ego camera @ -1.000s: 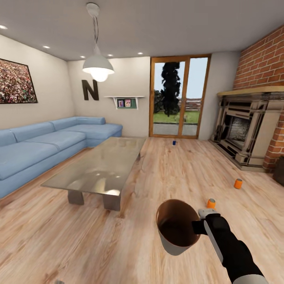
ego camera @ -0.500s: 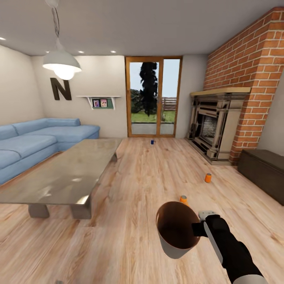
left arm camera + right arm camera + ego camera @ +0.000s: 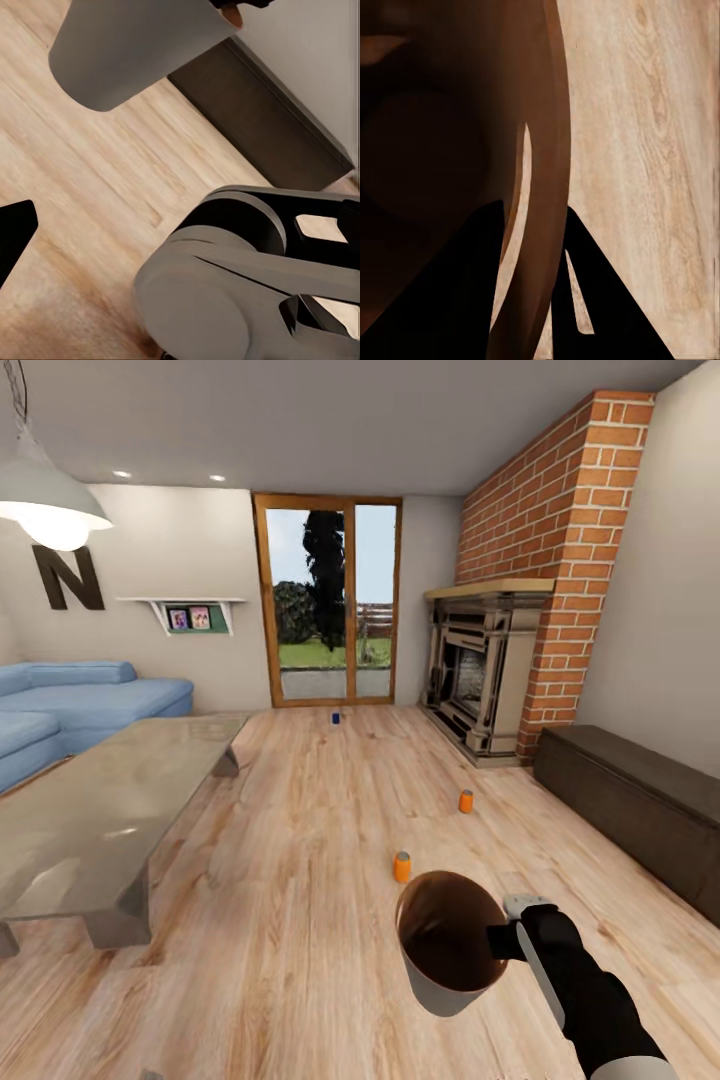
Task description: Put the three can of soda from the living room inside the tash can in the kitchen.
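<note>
My right gripper is shut on the rim of the tash can, a pale grey bin with a dark brown inside, held tilted low in front of me. In the right wrist view the two black fingers clamp the bin's thin wall. On the wood floor stand an orange can just beyond the bin, a second orange can farther right, and a dark blue can near the glass door. The left wrist view has one black fingertip and the bin's grey outside.
A glass coffee table and a light-blue sofa fill the left. A brick fireplace and a long dark low cabinet line the right wall. Open wood floor runs between them toward the glass door.
The whole head view has swung right: sofa and table slid left and the dark cabinet came into view. The cans now sit more centred. The bin stays held in the right gripper.
</note>
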Motion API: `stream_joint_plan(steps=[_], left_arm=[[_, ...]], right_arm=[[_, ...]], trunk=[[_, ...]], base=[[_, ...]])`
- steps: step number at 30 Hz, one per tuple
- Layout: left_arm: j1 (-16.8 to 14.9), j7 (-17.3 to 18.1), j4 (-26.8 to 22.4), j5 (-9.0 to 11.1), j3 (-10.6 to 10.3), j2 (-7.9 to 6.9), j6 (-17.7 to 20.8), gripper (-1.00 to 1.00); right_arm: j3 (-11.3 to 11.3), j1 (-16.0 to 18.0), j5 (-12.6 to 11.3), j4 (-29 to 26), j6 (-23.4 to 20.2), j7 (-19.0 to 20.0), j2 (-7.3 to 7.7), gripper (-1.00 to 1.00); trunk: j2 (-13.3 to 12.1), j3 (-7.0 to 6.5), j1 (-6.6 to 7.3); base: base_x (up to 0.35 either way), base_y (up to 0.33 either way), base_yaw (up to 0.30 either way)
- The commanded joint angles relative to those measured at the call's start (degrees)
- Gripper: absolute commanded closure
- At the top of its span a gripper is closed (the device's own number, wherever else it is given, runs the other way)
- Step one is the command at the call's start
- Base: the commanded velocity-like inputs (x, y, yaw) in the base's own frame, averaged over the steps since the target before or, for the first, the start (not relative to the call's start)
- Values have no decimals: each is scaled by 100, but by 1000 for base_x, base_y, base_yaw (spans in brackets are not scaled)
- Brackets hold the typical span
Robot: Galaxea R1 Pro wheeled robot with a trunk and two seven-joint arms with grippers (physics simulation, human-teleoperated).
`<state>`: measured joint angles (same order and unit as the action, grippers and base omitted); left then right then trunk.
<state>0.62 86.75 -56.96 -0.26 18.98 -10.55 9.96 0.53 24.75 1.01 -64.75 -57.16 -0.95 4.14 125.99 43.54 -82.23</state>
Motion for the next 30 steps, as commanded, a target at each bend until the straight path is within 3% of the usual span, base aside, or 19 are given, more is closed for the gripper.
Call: stream_joint_plan(steps=[1, 8, 20, 30], left_arm=[[0, 0, 0, 0, 0, 0, 1, -100], [0, 0, 0, 0, 0, 0, 5, -100], [3, 0, 0, 0, 0, 0, 6, -100], [0, 0, 7, 0, 0, 0, 6, -100]], right_arm=[[0, 3, -84, -3, 3, 16, -1, 100], [0, 3, -84, 0, 3, 16, -2, 100], [0, 3, -84, 25, 3, 16, -1, 100], [0, 3, -84, 32, 3, 16, -3, 100]], trunk=[[1, 6, 0], [1, 47, 0], [1, 55, 0], [1, 55, 0]], base=[[117, -255, -231], [185, -176, -197], [330, -24, -37], [344, 0, -229]])
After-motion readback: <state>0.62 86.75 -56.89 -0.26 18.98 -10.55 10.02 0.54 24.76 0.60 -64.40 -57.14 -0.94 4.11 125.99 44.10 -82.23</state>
